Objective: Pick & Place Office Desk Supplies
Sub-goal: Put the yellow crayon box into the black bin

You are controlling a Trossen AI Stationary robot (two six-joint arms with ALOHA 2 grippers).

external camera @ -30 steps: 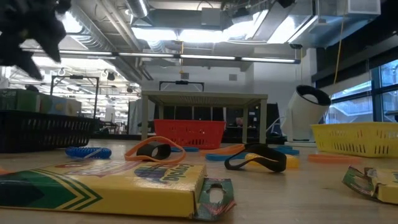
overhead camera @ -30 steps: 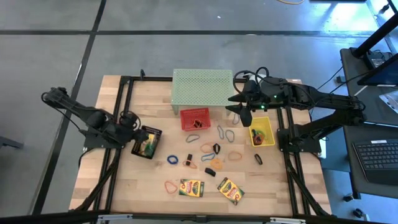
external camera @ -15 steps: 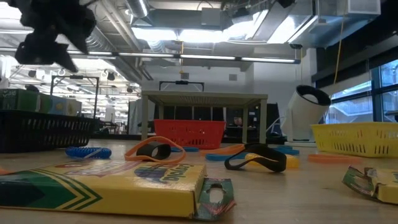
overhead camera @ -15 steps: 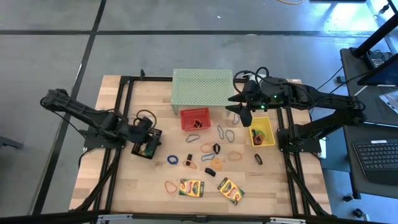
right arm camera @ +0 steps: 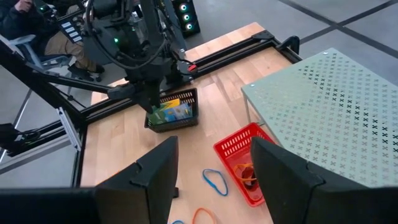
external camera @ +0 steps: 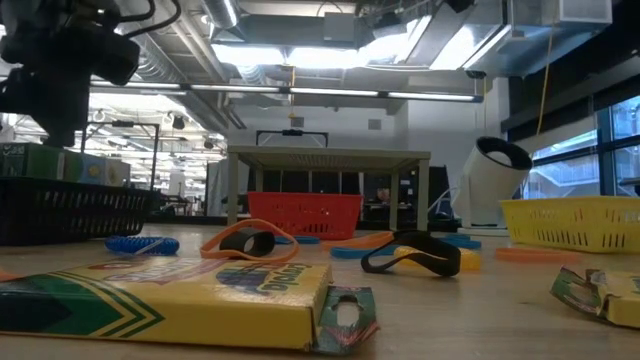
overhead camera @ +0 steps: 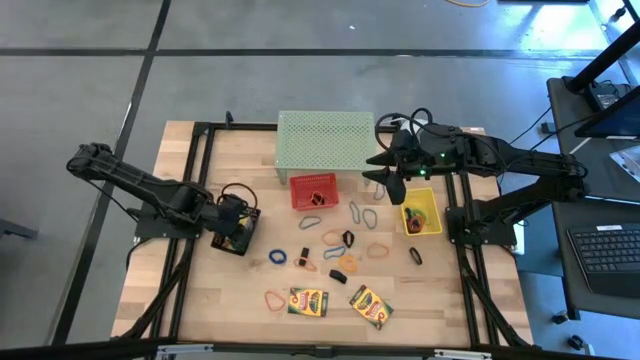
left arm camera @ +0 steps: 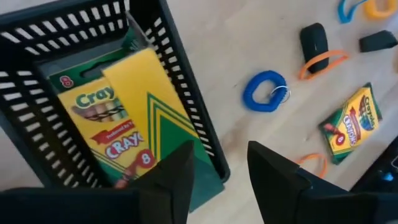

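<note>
Hovering right over the black basket [left arm camera: 186, 112], the left gripper [left arm camera: 217, 177] has its fingers apart and empty, seemingly because the two crayon boxes [left arm camera: 146, 118] beneath it are already filed there, yellow-and-green, leaning together. Two more boxes [overhead camera: 307, 301] lie well off. The right gripper [right arm camera: 211, 168] waits open by the mesh stand [right arm camera: 336, 106].

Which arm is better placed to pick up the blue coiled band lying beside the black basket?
Probably the left. Its gripper hangs over the black basket, next to the blue coiled band. The right gripper waits open far off, beside the green mesh stand.
</note>
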